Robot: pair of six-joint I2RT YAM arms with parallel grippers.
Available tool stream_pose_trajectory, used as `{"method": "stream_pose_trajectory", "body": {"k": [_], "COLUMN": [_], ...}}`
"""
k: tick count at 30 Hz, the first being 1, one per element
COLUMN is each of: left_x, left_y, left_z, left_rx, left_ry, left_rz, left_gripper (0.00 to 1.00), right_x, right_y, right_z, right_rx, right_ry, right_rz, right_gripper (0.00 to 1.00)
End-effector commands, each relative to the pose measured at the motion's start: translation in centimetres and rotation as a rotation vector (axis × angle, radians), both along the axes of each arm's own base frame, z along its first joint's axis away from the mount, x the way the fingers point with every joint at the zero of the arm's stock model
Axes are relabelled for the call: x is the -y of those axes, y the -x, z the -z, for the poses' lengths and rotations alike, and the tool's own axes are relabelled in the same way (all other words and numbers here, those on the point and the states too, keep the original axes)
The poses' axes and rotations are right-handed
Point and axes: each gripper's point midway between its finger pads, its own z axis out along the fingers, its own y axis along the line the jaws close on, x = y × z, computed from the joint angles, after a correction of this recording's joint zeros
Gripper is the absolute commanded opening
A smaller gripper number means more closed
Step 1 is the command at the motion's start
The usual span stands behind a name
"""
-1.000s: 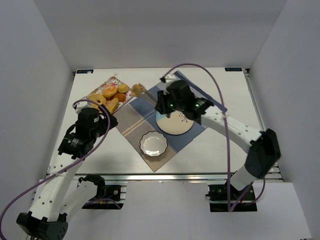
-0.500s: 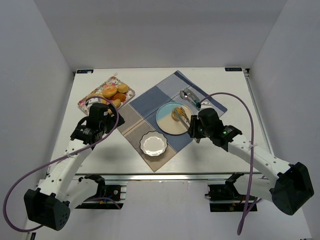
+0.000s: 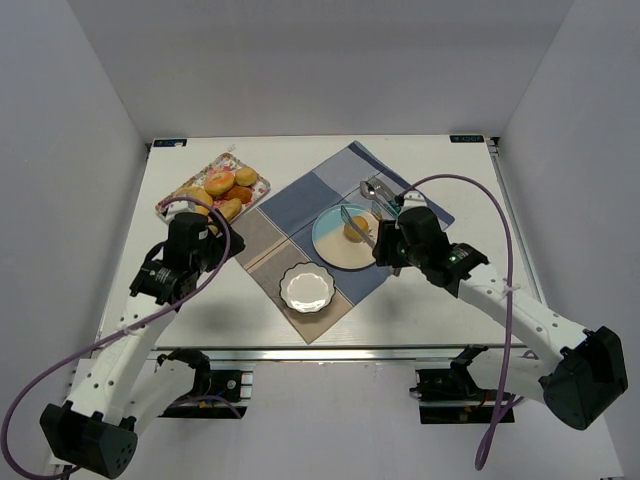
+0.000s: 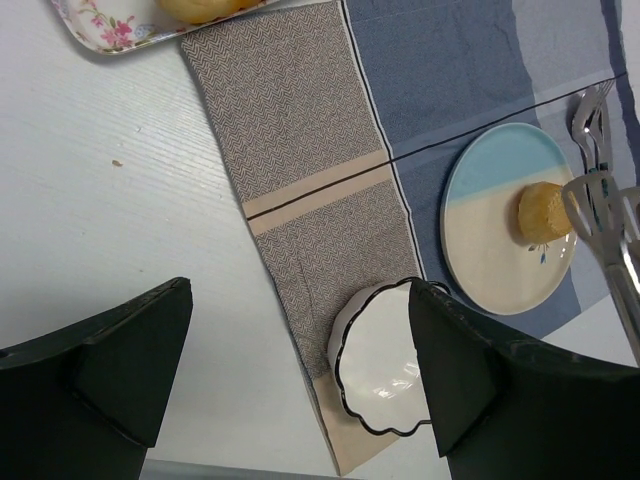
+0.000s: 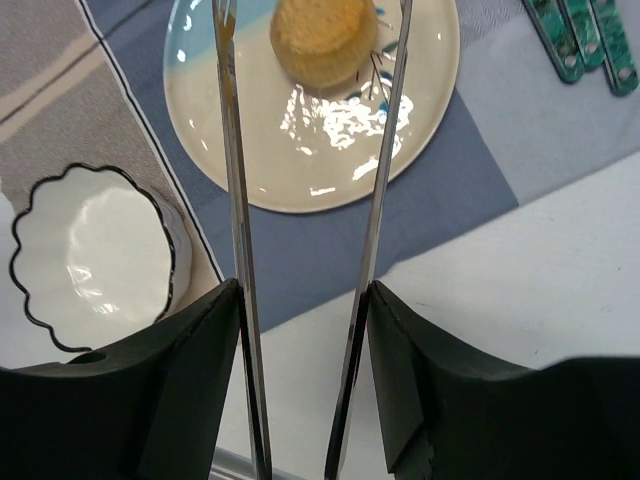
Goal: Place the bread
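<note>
The left gripper [image 4: 298,300] hangs over the worktop [image 4: 110,200] with its fingers spread wide and nothing between them. Just beyond it, at the far left, a flowered tray [image 4: 100,28] carries a pink doughnut [image 3: 220,182] and several golden baked pieces. Among them is a longish roll [image 3: 229,209] at the tray's near edge, partly hidden by the left arm in the top view. Right of the tray a patchwork cloth [image 4: 290,110] lies cornerwise on the worktop, brown herringbone on its left and blue on its right. A white scalloped bowl [image 4: 385,365] stands on the cloth's near corner, with nothing in it. Just beyond and to the right of the bowl, a cream and pale-blue plate [image 5: 300,150] sits on the blue part of the cloth. The bun [image 5: 322,38] rests on the plate toward its far side. Metal tongs [image 5: 240,250] reach over the plate with their arms apart, one passing on each side of the bun. The wrist view shows a small gap on both sides. The right gripper [image 5: 305,300] is closed on the outsides of the two tong arms, holding the tongs from the plate's near-right side. Past the plate on the right, teal-handled cutlery [image 5: 590,45] lies on the cloth.
</note>
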Motion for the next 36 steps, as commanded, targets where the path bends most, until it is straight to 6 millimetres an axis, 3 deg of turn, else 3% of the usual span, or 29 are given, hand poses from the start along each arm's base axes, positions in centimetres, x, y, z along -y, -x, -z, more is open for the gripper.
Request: {"method": "stream_pose_trajectory", "body": {"k": [1, 5, 10, 11, 13, 14, 15, 17, 18, 20, 21, 22, 23, 24, 25, 27, 28, 30, 36], "left_x": [-0.5, -1.1, -1.6, -1.7, -2.3, -2.5, -2.7, -3.1, -3.3, -3.7, -3.9, -3.9, -4.1, -4.3, -4.4, -4.9, -5.1, -5.5, -5.5], "left_y": [0.9, 1.6, 2.5, 2.7, 3.1, 3.3, 3.5, 3.9, 4.1, 4.4, 4.6, 4.7, 4.8, 5.1, 5.2, 5.6, 5.7, 5.9, 6.0], "left_z": [-1.3, -1.2, -2.0, -2.2, -2.5, -2.5, -2.4, -2.7, -2.6, -2.8, -2.7, -2.7, -2.8, -2.8, -2.8, -2.7, -2.6, -2.7, -2.5], "left_rx": [0.025, 0.021, 0.015, 0.018, 0.03, 0.031, 0.028, 0.038, 0.035, 0.043, 0.039, 0.039, 0.042, 0.038, 0.039, 0.034, 0.032, 0.033, 0.034], "left_ry": [0.001, -0.007, -0.015, -0.016, -0.025, -0.029, -0.035, -0.038, -0.044, -0.051, -0.054, -0.056, -0.059, -0.063, -0.066, -0.082, -0.088, -0.098, -0.103], "left_rz": [-0.015, -0.032, -0.044, -0.049, -0.07, -0.075, -0.083, -0.097, -0.1, -0.117, -0.122, -0.123, -0.13, -0.131, -0.135, -0.155, -0.163, -0.174, -0.168], "left_gripper": [0.98, 0.98, 0.98, 0.98, 0.98, 0.98, 0.98, 0.98, 0.98, 0.98, 0.98, 0.98, 0.98, 0.98, 0.98, 0.98, 0.98, 0.98, 0.98], "right_x": [-0.6, -3.0, -7.5, -8.6, -11.4, -12.8, -14.5, -16.6, -19.0, -21.4, -22.8, -24.1, -24.8, -25.8, -26.6, -27.7, -28.1, -28.8, -30.6], "right_y": [-1.4, -1.9, -2.0, -2.2, -2.1, -2.4, -2.2, -2.5, -2.5, -2.4, -2.3, -2.9, -3.1, -3.0, -3.7, -3.9, -4.6, -4.9, -5.6], "right_z": [-4.1, -5.7, -5.4, -6.2, -5.8, -7.0, -6.0, -6.0, -6.0, -6.1, -4.4, -5.7, -5.5, -4.1, -4.9, -3.4, -4.2, -2.7, -2.0], "right_rx": [0.093, 0.124, 0.066, 0.072, 0.046, 0.066, 0.049, 0.052, 0.046, 0.024, -0.013, -0.005, -0.013, -0.034, -0.021, -0.04, -0.013, -0.036, -0.027], "right_ry": [-0.043, -0.095, -0.117, -0.148, -0.188, -0.206, -0.19, -0.185, -0.196, -0.235, -0.221, -0.27, -0.278, -0.266, -0.289, -0.271, -0.279, -0.262, -0.281], "right_rz": [-0.005, -0.109, -0.228, -0.247, -0.287, -0.292, -0.287, -0.281, -0.304, -0.307, -0.304, -0.273, -0.258, -0.249, -0.213, -0.185, -0.155, -0.126, -0.104], "right_gripper": [0.57, 0.57, 0.56, 0.55, 0.54, 0.54, 0.54, 0.54, 0.54, 0.54, 0.54, 0.54, 0.54, 0.54, 0.54, 0.54, 0.54, 0.54, 0.54]}}
